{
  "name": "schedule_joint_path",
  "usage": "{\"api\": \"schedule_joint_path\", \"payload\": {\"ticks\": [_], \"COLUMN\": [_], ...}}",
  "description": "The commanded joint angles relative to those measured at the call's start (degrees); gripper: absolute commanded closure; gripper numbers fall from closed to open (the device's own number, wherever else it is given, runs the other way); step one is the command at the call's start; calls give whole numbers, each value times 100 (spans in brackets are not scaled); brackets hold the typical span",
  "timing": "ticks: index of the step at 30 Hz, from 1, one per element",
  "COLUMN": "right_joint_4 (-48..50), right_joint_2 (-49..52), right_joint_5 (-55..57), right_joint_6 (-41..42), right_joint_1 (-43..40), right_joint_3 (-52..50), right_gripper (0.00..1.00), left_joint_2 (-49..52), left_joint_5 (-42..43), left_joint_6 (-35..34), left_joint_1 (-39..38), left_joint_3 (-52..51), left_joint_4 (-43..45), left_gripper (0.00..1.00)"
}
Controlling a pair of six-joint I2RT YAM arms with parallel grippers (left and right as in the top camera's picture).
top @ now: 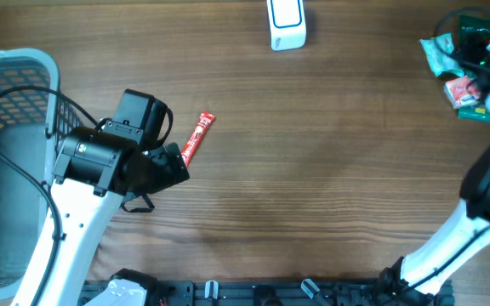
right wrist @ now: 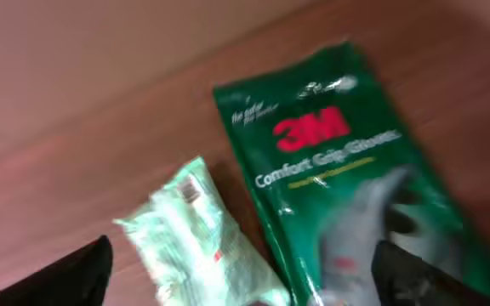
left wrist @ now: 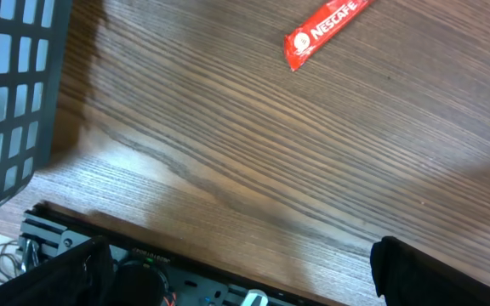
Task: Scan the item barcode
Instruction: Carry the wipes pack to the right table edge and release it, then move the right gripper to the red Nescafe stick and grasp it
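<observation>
Nearest the overhead lens is my left arm, raised over the desk (top: 330,170) with the left claw (top: 156,174) hanging between the basket (top: 15,59) and a red sachet (top: 198,138) that lies flat just beside it. I judge the arm waits there so it can reach either one. A white scanner (top: 286,24) stands at the far edge, well apart from both arms. My right claw (top: 487,47) hangs over a pile (top: 458,72) of goods in the far right corner, which I take to be the stock to scan. From the left wrist, my left claw (left wrist: 236,268) is spread wide with nothing in it. The fingers show only at the bottom corners, with bare wood between them. The sachet (left wrist: 326,32) sits ahead, red with white Nescafé lettering, slim and glossy. No barcode shows on this face, so I would expect to have to turn it. The basket (left wrist: 7,85) wall fills the left side. From the right wrist, my right claw (right wrist: 253,285) is likewise spread and pinching nothing. Below it lie a green 3M glove pack (right wrist: 347,170) and a pale crinkled packet (right wrist: 202,229), side by side on the desk. The picture is blurred, so I cannot tell whether either one has a code on top.
</observation>
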Motion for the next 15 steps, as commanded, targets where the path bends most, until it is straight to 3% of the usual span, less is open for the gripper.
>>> {"api": "schedule_joint_path", "payload": {"ticks": [1, 6, 9, 11, 12, 14, 15], "right_joint_4": [-675, -2885, -3901, -4330, -4365, -4304, -4214], "right_joint_2": [-1305, -2153, -2153, -2153, -2153, -2153, -2153], "right_joint_5": [-254, -1888, -3012, -3303, -3364, -3333, -3314], "right_joint_6": [192, 1646, 2050, 2297, 2376, 2396, 2406], "right_joint_1": [146, 619, 984, 1401, 1624, 2288, 2629], "right_joint_3": [37, 37, 17, -173, -284, -592, -750], "right_gripper": [0, 0, 1, 21, 25, 2, 0], "left_joint_2": [-42, -42, -42, -42, -42, -42, -42], "left_joint_5": [26, 26, 26, 26, 26, 26, 26], "left_joint_6": [90, 90, 90, 90, 90, 90, 90], "left_joint_1": [20, 20, 20, 20, 20, 20, 20], "left_joint_3": [11, 9, 9, 9, 9, 9, 9], "left_joint_4": [-4, -2, -2, -2, -2, -2, -2], "left_gripper": [0, 0, 0, 0, 0, 0, 0]}}
